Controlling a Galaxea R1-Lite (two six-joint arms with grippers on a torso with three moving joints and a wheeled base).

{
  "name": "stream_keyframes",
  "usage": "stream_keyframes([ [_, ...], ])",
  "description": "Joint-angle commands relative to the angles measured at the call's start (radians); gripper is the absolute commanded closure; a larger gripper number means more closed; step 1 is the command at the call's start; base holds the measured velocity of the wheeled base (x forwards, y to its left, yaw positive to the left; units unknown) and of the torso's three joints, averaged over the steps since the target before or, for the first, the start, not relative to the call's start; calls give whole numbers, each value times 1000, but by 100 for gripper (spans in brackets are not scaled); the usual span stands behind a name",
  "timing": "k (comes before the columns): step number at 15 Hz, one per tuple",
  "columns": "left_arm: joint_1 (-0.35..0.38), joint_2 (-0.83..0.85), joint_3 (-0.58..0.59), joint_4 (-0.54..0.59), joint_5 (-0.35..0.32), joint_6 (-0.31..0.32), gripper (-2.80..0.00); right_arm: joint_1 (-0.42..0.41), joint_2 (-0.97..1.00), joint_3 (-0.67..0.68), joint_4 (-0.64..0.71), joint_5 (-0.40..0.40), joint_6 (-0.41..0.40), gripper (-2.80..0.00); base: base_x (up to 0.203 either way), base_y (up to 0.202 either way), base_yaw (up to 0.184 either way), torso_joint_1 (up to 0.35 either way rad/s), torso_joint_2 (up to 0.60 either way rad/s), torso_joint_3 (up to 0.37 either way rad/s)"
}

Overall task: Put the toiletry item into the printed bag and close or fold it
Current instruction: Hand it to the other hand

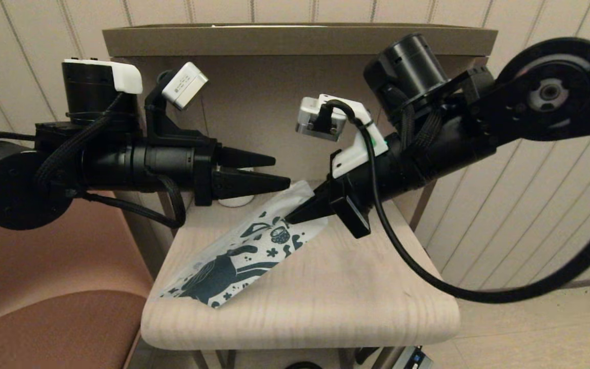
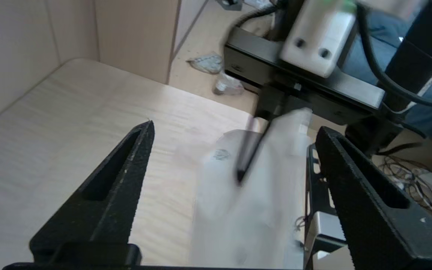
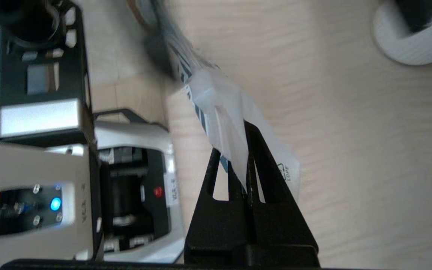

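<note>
The printed bag (image 1: 233, 256) lies slantwise on the small wooden table (image 1: 356, 302), its dark teal print facing up. My right gripper (image 1: 292, 219) is shut on the bag's far upper end and lifts that end a little; the wrist view shows its jaws pinched on the bag's white film (image 3: 219, 112). My left gripper (image 1: 280, 170) hovers open just above and left of that same end, holding nothing. In the left wrist view the bag (image 2: 246, 210) shows pale between the spread jaws. The toiletry item is hidden.
A white ribbed mug (image 1: 236, 200) stands at the back of the table behind the left gripper, and is also in the right wrist view (image 3: 411, 41). A wall panel and shelf close off the back. A brown seat (image 1: 43, 307) lies to the left.
</note>
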State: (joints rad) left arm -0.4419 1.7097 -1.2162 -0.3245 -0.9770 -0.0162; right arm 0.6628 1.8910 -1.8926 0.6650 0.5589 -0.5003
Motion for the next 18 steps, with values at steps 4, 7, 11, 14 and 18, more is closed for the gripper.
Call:
stream_keyframes([
  [4,0,25,-2,-2,-2,4,-280,-11,13,0,-18,6,14,0,0,0,0,0,0,0],
  [7,0,24,0,-2,-2,7,-280,-15,24,1,-36,6,24,0,0,0,0,0,0,0],
  [11,-1,25,3,-6,27,9,-280,-17,28,0,-44,6,32,0,0,0,0,0,0,0],
  [14,-6,28,13,-44,46,9,-280,-17,31,0,-45,6,32,0,0,0,0,0,0,0],
  [18,-7,30,17,-45,47,9,-280,-17,33,0,-50,6,34,0,0,0,0,0,0,0],
])
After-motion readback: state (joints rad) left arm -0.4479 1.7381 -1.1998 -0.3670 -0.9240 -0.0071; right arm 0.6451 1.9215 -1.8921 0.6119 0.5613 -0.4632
